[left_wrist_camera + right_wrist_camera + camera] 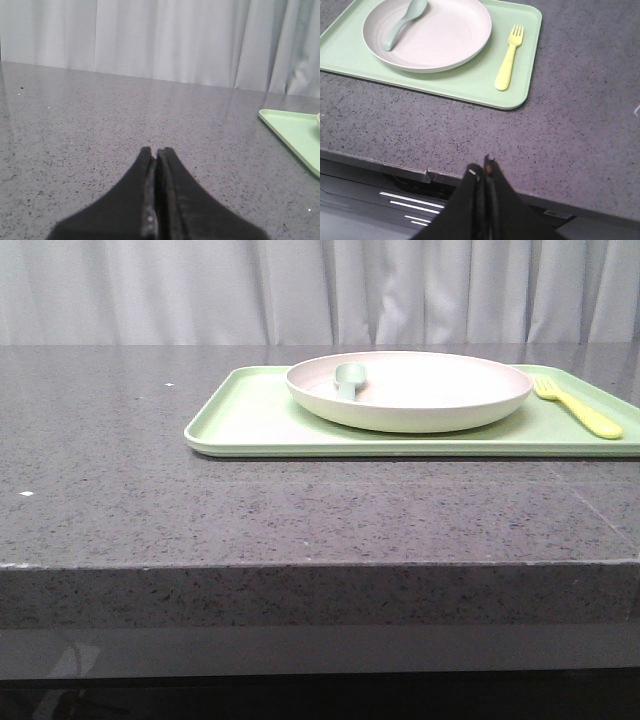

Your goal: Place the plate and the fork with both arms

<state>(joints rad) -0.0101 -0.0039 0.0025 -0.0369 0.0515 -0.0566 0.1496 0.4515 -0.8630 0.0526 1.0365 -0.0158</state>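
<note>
- Black and pressed together, the fingers of the right gripper (482, 172) have nothing between them; it hangs above the near edge of the counter (300, 510), well short of the tray (250, 420).
- The left gripper (156, 152) looks the same, jaws closed and empty, low over bare speckled stone with only a corner of the tray showing off to its side.
- One light-green tray lies on the counter, toward the robot's right, and it carries everything else.
- One pale plate (430, 400) rests on the tray; one grey-green spoon (402, 22) lies inside the plate.
- One yellow fork (509, 59) lies on the tray just beside the plate on the robot's right, apart from its rim, tines pointing away from the robot.
- Whether the task is done or not yet begun can't be told from these views: plate and fork lie on the tray, and neither arm is near its thing.
- What comes next depends on that: if the task is done, both grippers can stay shut and clear of the tray; if not, each must open and reach in, probably the right for the fork and the left for the plate's rim.
</note>
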